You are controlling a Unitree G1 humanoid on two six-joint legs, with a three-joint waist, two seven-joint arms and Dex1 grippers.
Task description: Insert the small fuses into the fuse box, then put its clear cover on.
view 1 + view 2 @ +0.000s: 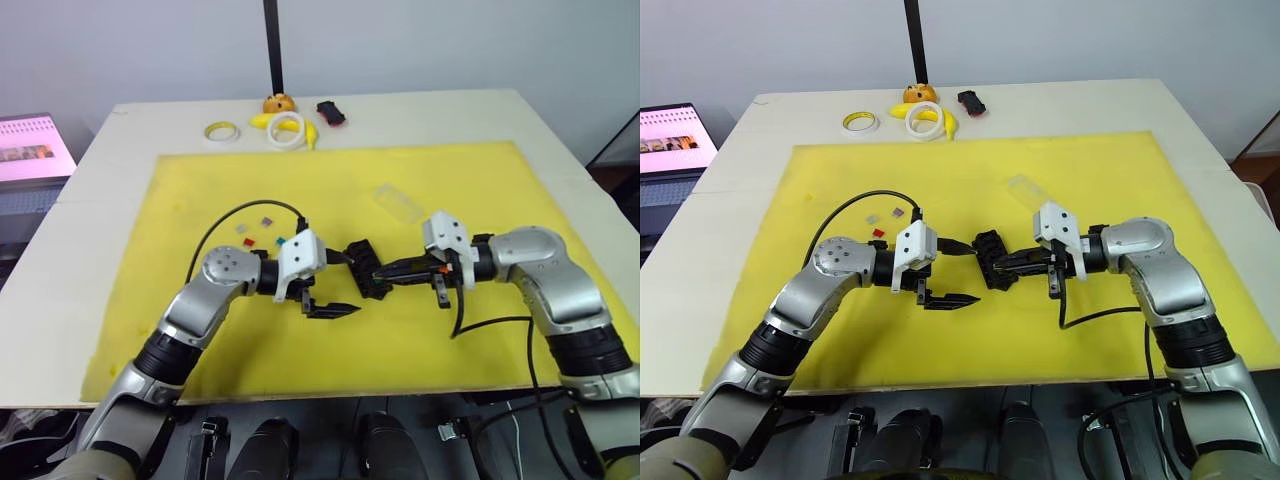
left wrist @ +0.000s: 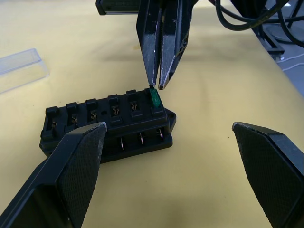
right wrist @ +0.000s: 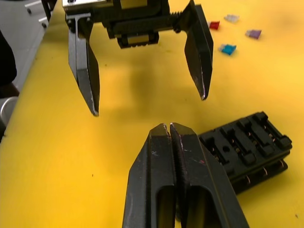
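The right end effector [image 2: 159, 88] has its two fingers pressed together directly above the end slot of the fuse box [image 2: 107, 126], their tips meeting the top of a green fuse [image 2: 154, 97] that stands partly sunk in that slot. The tips do not pinch the fuse but only press on it. The left end effector [image 3: 147, 107] is spread wide and holds nothing; it hangs just beside the box on the side away from the right end effector, one finger to either flank.

The main risk is a skewed seat — the fuse leans slightly, so a downward push could jam its blades against the slot edge or tip it out. The box lies loose on the yellow mat [image 1: 450, 340], unbraced, so an off-centre push could slide or rock it. Pulling away while the fuse is shallow might lift it out again.

The other fuses [image 3: 228, 49] lie scattered well beyond the left end effector, and the clear cover [image 1: 400, 203] rests on the mat beyond the right one, apart from the box.
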